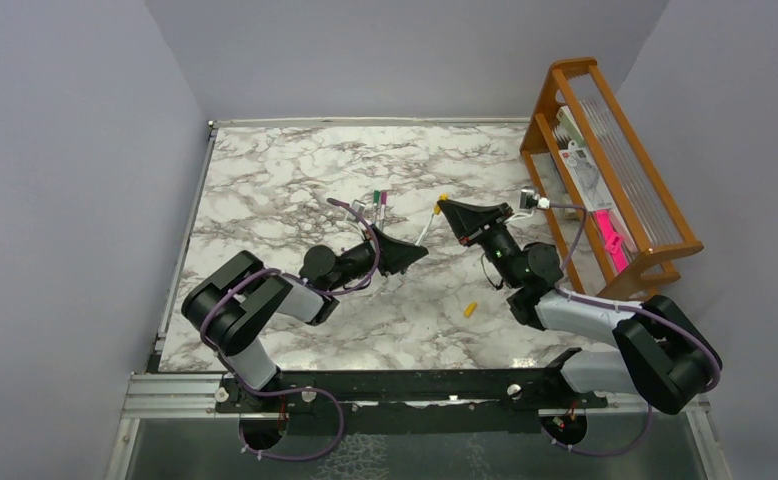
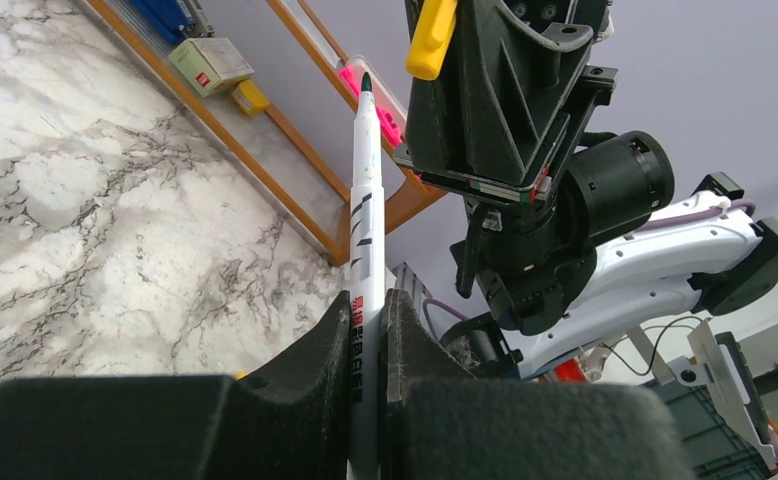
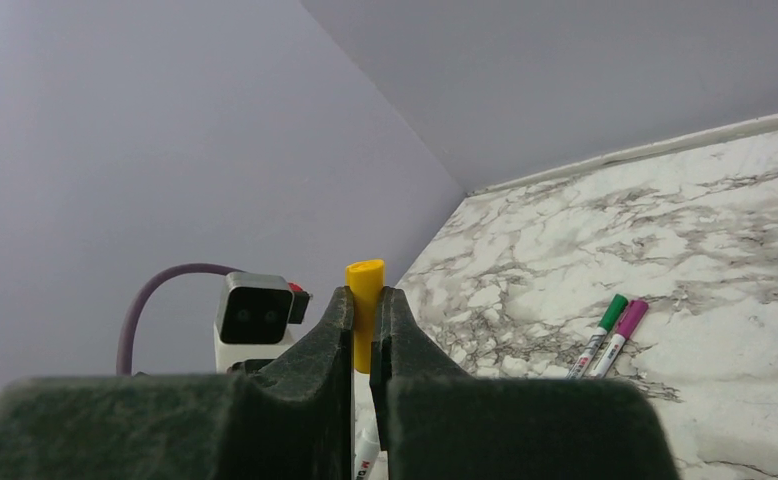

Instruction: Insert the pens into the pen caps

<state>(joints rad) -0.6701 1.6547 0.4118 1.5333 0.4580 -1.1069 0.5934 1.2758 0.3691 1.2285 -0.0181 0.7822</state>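
My left gripper (image 1: pixel 412 252) (image 2: pixel 368 297) is shut on a white pen (image 2: pixel 367 200) (image 1: pixel 427 230), whose bare dark tip points up toward the right gripper. My right gripper (image 1: pixel 446 206) (image 3: pixel 365 292) is shut on a yellow pen cap (image 3: pixel 365 300) (image 2: pixel 432 35) (image 1: pixel 442 198). In the left wrist view the pen tip is just left of the cap and apart from it. A second yellow cap (image 1: pixel 471 309) lies loose on the table. Two more pens, wearing a green cap (image 3: pixel 616 304) and a magenta cap (image 3: pixel 632 316), lie side by side (image 1: pixel 378 203).
A wooden rack (image 1: pixel 615 170) (image 2: pixel 295 190) stands at the right edge, holding a pink item (image 1: pixel 610 238) and small boxes. Grey walls close in the marble table (image 1: pixel 285 180) on three sides. The left wrist camera (image 3: pixel 255 310) sits close to the right fingers.
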